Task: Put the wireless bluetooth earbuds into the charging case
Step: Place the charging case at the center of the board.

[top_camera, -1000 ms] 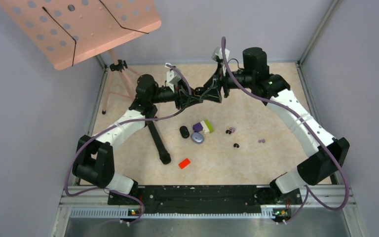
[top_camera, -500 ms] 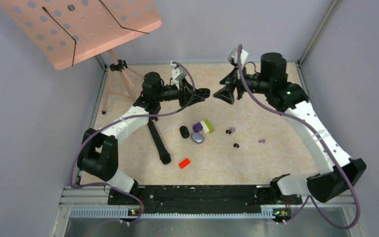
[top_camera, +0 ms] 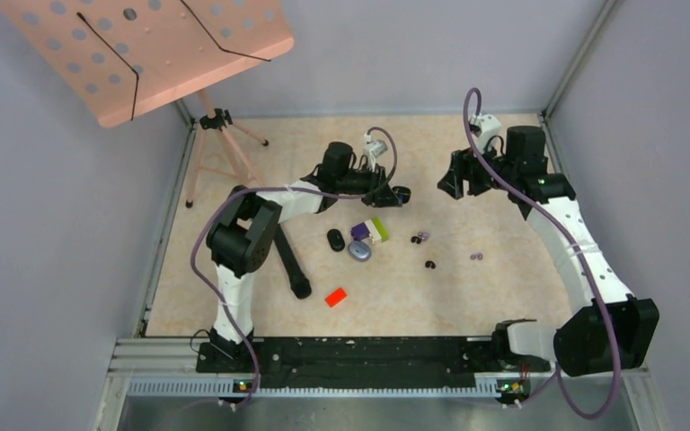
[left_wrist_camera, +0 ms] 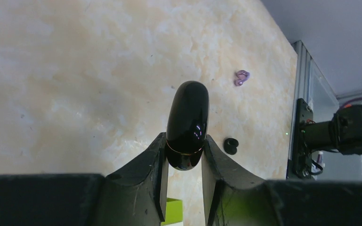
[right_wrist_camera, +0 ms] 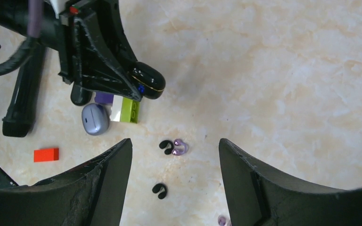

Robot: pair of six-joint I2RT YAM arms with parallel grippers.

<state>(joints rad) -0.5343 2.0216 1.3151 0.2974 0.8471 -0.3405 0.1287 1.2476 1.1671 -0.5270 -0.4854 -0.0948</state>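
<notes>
My left gripper (top_camera: 393,195) is shut on a glossy black charging case (top_camera: 402,195), closed, with a thin gold seam. The case sticks out past the fingertips in the left wrist view (left_wrist_camera: 187,120) and is held above the table; it also shows in the right wrist view (right_wrist_camera: 149,86). My right gripper (top_camera: 450,184) is open and empty, apart to the right. Below it lie a black earbud (right_wrist_camera: 166,147) touching a pale purple earbud (right_wrist_camera: 181,147), another black earbud (right_wrist_camera: 159,189) and a purple one (right_wrist_camera: 222,220). In the top view they lie right of centre (top_camera: 420,237).
A second black case (top_camera: 335,240) and a pale purple case (top_camera: 359,250) lie beside a purple, white and green block row (top_camera: 371,230). A red block (top_camera: 335,296) lies nearer me. A black microphone lies on the left. A pink music stand (top_camera: 144,54) overhangs the back left.
The two grippers, close together at the back a second ago, have parted. My left gripper has carried the black case right and nearer the centre. My right gripper has drawn back to the right.
</notes>
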